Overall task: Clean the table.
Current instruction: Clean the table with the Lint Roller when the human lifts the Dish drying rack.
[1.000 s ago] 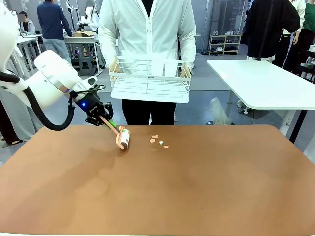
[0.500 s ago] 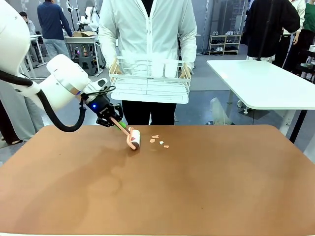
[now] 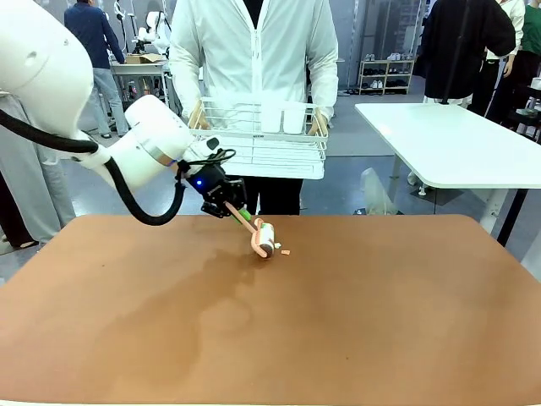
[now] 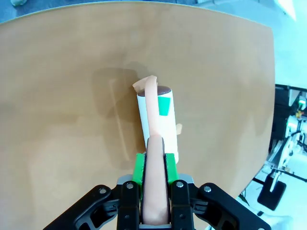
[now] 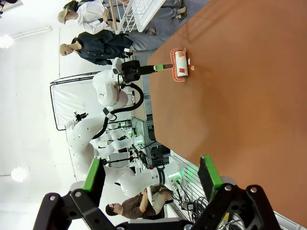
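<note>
The left gripper point(image 3: 234, 211) has its jaws pressed tight on the pink handle of a lint roller point(image 3: 264, 239). The table point(image 3: 355, 330) lies just under it, and the roller's white drum sits on the brown top near the far edge, beside small paper bits point(image 3: 286, 251). The right gripper point(image 5: 151, 173) hangs over the table with its jaws spread wide and nothing between them. Past the table, a person holds a white wire rack point(image 3: 254, 145) with two white things standing in it.
</note>
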Tool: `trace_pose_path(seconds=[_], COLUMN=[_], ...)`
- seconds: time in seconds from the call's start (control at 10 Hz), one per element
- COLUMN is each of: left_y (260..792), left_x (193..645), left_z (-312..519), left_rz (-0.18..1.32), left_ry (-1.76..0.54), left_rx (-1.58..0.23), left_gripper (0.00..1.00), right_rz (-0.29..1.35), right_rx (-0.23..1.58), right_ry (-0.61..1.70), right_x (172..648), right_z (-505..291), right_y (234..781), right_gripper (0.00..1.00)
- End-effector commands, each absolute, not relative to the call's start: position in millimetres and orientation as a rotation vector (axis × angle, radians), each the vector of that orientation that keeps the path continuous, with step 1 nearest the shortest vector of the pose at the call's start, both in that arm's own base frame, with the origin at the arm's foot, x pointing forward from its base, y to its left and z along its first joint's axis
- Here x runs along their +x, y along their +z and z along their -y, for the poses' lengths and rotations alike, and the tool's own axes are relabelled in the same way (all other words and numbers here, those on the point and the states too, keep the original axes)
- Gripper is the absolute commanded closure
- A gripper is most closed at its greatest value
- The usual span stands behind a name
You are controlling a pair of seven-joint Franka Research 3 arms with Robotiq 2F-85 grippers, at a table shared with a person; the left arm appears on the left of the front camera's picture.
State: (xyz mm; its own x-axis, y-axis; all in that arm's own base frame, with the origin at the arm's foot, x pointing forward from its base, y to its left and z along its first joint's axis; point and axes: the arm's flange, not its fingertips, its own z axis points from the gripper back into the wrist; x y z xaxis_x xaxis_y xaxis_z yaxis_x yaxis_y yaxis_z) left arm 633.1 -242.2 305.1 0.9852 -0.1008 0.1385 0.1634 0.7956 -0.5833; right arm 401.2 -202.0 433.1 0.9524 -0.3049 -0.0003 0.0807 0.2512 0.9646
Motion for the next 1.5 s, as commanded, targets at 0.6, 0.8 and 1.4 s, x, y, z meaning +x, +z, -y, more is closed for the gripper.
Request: trace_pose_path(seconds=[0.6,0.8,1.4], left_y=[235,250,431], left_x=[651,652,610], left_z=[343,342,331], left_rz=[-0.101,-0.09,0.1], left_ry=[-0.188,-0.164,-0.174], left_rx=[-0.552,-0.557,-0.502], left_gripper=[0.79,0.79,0.79], right_rz=[0.208,0.208,0.208], right_rx=[1.293,1.293,1.293], right_ry=[-0.263,-0.263,-0.263], right_x=[400,400,400], right_z=[203,203,203], right_y=[436,436,436], right_gripper=[0.0,0.0,0.0])
